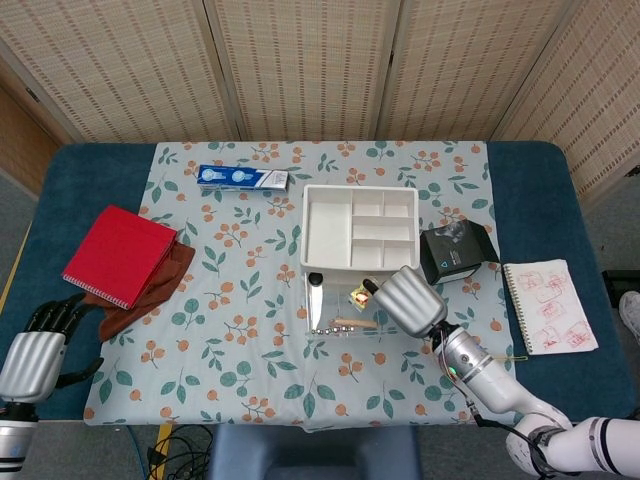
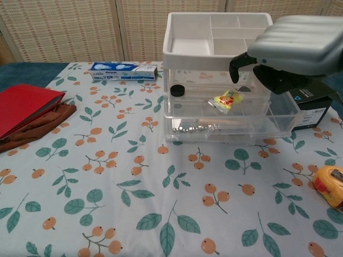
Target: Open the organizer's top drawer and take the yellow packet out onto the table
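Note:
The organizer (image 1: 330, 225) (image 2: 185, 48) has a white divided tray on top and clear drawers below. Its top drawer (image 1: 322, 290) (image 2: 193, 101) stands pulled out toward me. The yellow packet (image 1: 358, 297) (image 2: 227, 100) lies inside this drawer. My right hand (image 1: 410, 300) (image 2: 300, 45) hovers over the drawer's right side, its dark fingertips (image 2: 238, 64) just above and right of the packet, holding nothing. My left hand (image 1: 40, 335) hovers at the table's near left edge, fingers apart and empty. The chest view does not show it.
A red notebook (image 1: 120, 255) (image 2: 24, 107) lies on a brown cloth (image 1: 150, 285) at the left. A blue toothpaste box (image 1: 242, 178) (image 2: 123, 71) sits behind the organizer's left. A black box (image 1: 455, 250) and spiral notepad (image 1: 548, 305) lie right. A yellow tape measure (image 2: 331, 184) sits near right.

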`<action>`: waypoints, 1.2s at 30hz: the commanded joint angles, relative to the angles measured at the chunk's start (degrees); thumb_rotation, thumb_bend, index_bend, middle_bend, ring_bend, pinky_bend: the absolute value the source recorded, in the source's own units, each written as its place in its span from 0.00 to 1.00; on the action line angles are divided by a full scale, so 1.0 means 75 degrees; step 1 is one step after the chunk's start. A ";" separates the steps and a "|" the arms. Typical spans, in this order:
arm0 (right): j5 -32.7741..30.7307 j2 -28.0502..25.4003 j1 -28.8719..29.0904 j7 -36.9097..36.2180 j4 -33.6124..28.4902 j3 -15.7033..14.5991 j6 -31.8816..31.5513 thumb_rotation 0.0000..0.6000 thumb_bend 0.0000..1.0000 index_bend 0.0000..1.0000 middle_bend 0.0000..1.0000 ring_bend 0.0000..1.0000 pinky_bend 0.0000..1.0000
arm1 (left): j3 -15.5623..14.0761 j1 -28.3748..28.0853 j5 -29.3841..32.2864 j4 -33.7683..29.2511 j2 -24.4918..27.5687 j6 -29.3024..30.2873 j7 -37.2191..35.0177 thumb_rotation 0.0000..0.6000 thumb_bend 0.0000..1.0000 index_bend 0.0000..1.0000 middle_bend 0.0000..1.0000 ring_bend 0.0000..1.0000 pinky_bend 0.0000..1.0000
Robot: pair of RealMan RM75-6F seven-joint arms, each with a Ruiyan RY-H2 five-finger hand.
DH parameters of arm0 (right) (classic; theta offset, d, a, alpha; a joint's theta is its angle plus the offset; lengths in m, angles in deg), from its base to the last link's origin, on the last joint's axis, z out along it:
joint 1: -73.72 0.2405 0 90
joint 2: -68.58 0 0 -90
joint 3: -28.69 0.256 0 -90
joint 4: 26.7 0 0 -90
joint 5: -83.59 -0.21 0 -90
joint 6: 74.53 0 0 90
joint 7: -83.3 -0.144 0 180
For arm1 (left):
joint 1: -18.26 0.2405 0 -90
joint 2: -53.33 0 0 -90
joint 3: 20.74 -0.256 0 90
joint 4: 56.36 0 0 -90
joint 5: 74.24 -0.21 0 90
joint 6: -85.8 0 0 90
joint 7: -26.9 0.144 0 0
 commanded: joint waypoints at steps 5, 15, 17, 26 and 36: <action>-0.0628 -0.0010 0.0092 0.0442 -0.0061 -0.0009 0.0216 1.00 0.01 0.33 1.00 1.00 1.00 | 0.0000 0.0011 0.0005 -0.0008 0.0018 0.0021 -0.0006 1.00 0.18 0.20 0.13 0.14 0.13; -0.1173 0.0098 0.0345 0.0704 -0.0132 -0.0034 0.0473 1.00 0.01 0.33 1.00 1.00 1.00 | -0.0001 0.0015 0.0010 -0.0016 0.0010 0.0029 0.0011 1.00 0.18 0.20 0.13 0.14 0.13; -0.1185 0.0146 0.0381 0.0688 -0.0131 -0.0036 0.0486 1.00 0.01 0.33 1.00 1.00 1.00 | -0.0003 0.0020 0.0013 -0.0014 0.0012 0.0033 0.0013 1.00 0.18 0.20 0.13 0.14 0.13; -0.0940 0.0305 0.0425 0.0342 -0.0190 0.0033 0.0299 1.00 0.01 0.33 1.00 1.00 1.00 | -0.0018 0.0059 0.0027 0.0027 0.0014 0.0069 -0.0023 1.00 0.18 0.20 0.13 0.14 0.13; 0.0110 -0.0059 -0.0329 -0.2275 -0.0498 0.0178 -0.0569 1.00 0.08 0.29 0.81 0.85 1.00 | -0.0021 0.0062 -0.0007 0.0036 -0.0003 0.0084 -0.0042 1.00 0.18 0.20 0.13 0.14 0.13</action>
